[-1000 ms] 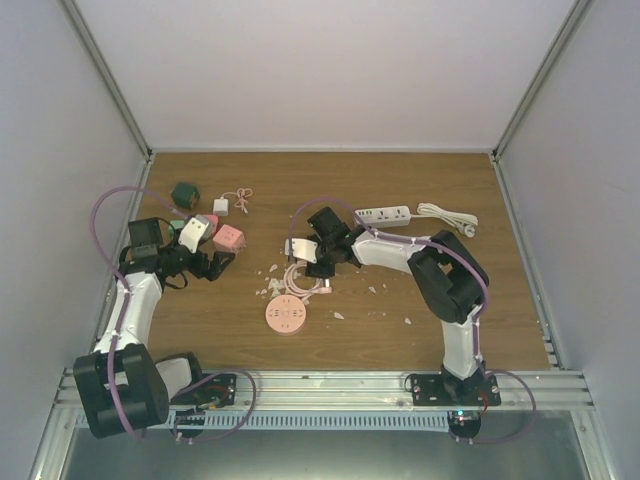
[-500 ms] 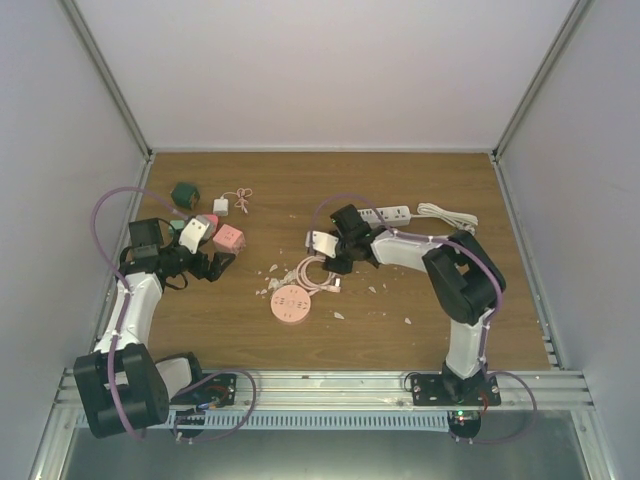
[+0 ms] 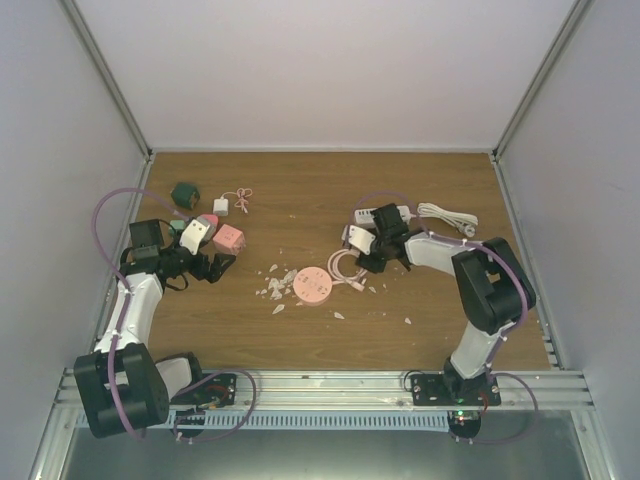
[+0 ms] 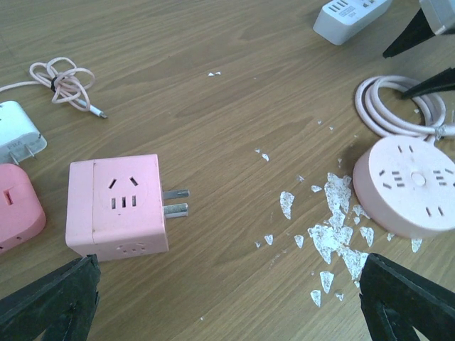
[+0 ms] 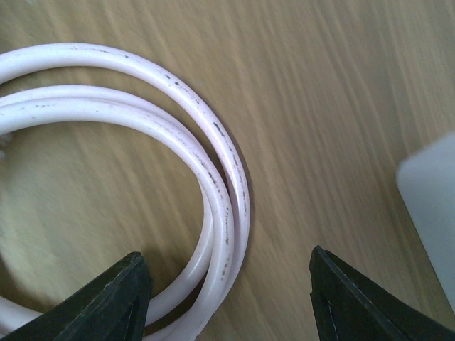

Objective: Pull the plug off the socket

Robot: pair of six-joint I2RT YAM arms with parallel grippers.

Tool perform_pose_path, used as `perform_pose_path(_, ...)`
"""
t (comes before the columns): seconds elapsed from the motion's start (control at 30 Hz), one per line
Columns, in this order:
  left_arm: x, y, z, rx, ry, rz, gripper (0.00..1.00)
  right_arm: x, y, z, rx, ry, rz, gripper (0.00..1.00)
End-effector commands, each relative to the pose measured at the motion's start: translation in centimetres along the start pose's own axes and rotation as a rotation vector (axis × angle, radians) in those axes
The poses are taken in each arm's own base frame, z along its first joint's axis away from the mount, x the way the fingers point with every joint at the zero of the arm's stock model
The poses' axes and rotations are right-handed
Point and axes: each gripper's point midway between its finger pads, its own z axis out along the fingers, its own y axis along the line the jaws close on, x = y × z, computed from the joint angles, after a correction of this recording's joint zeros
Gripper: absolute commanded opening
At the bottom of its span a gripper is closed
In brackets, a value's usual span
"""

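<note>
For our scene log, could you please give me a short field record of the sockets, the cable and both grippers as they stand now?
pink cube adapter: on wooden table, two prongs bare, in no socket
round pink socket disc: face up, nothing plugged in, white flakes beside it
coiled pink cable: next to the disc
left gripper: open, empty
right gripper: open, straddling the cable loop

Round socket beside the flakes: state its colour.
The round socket is pale pink, clearest in the left wrist view.
</note>
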Motion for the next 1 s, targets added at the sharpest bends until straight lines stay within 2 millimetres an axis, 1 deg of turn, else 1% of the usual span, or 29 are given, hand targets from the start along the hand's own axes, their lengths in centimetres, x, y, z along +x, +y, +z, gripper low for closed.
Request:
perform_pose_path(0.0, -0.1, -0.2, 0.0, 0.012, -0.018, 0.019, 0.99, 7.5, 0.8, 0.2, -0.045, 0.195, 0.059, 0.62)
perform_pose_path(0.23, -0.1, -0.1, 0.1, 0.011, -0.015, 0.015, 0.99, 11.7, -1.8, -0.9, -0.015, 0.217, 0.16, 0.62)
perform_pose_path(0.4, 0.0, 0.0, 0.3, 0.018, -0.011, 0.004, 0.99, 15.0, -3.8, -2.3, 0.018, 0.226, 0.244, 0.62)
perform_pose_path(0.5, 0.1, 0.0, 0.4, 0.02, -0.007, 0.0, 0.99, 16.6, -4.6, -3.2, 0.032, 0.226, 0.282, 0.62)
perform_pose_path(0.57, 0.2, 0.0, 0.4, 0.022, -0.006, -0.002, 0.99, 18.0, -5.2, -4.0, 0.045, 0.227, 0.322, 0.62)
perform_pose_path(0.63, 0.1, 0.0, 0.4, 0.021, -0.006, -0.002, 0.99, 18.9, -5.4, -4.6, 0.049, 0.224, 0.345, 0.62)
perform_pose_path(0.7, 0.1, 0.1, 0.4, 0.021, -0.006, -0.004, 0.99, 19.6, -5.6, -5.1, 0.056, 0.219, 0.364, 0.62)
perform_pose_path(0.8, 0.1, 0.1, 0.4, 0.021, -0.004, -0.005, 0.99, 20.0, -6.1, -6.0, 0.063, 0.202, 0.391, 0.63)
perform_pose_path(0.97, 0.1, 0.2, 0.4, 0.021, 0.001, -0.009, 0.99, 19.0, -7.3, -7.5, 0.088, 0.167, 0.399, 0.63)
